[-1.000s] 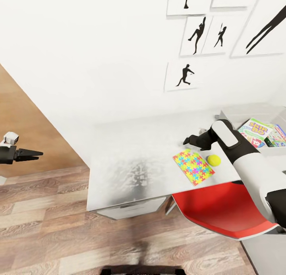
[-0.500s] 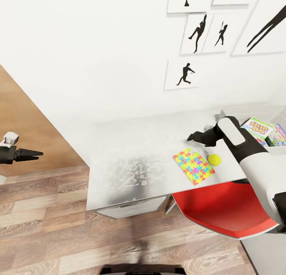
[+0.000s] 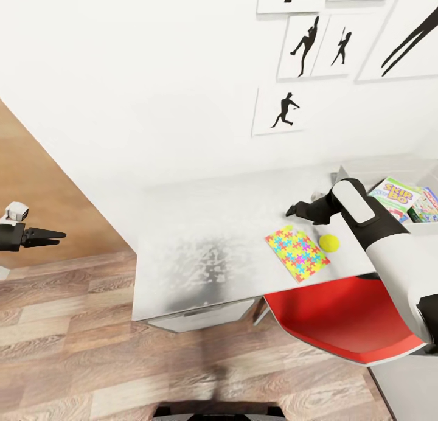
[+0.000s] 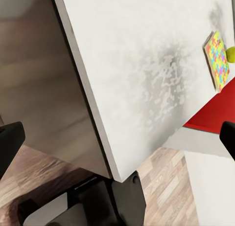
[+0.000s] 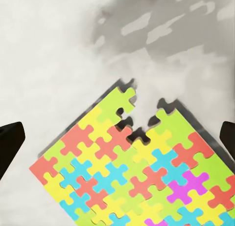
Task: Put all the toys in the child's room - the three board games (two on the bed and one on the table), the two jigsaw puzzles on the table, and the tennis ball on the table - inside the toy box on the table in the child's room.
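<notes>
Nearest, at 6 o'clock in the head view: wood-plank floor [image 3: 73, 348], and a red chair seat [image 3: 328, 317] tucked under the table edge at 4 o'clock. Above it, the white table [image 3: 213, 250], its surface mottled grey. On the table at about 3 o'clock, a jigsaw puzzle [image 3: 296, 253] lying flat, with a tennis ball [image 3: 329, 243] just beside it at its 2 o'clock, apart from it. Just past both, the right gripper [image 3: 291, 212], held low over the table at the puzzle's 12 o'clock; fingertips spread wide apart in the right wrist view, nothing between them, the puzzle [image 5: 142, 172] below. Far out at 9 o'clock, the left gripper [image 3: 59, 233] over the floor, fingertips spread apart and holding nothing. Farther back at 3 o'clock, the grey toy box [image 3: 359, 168] with board games [image 3: 404, 199] inside. Beyond, white wall with black silhouette pictures [image 3: 304, 44].
</notes>
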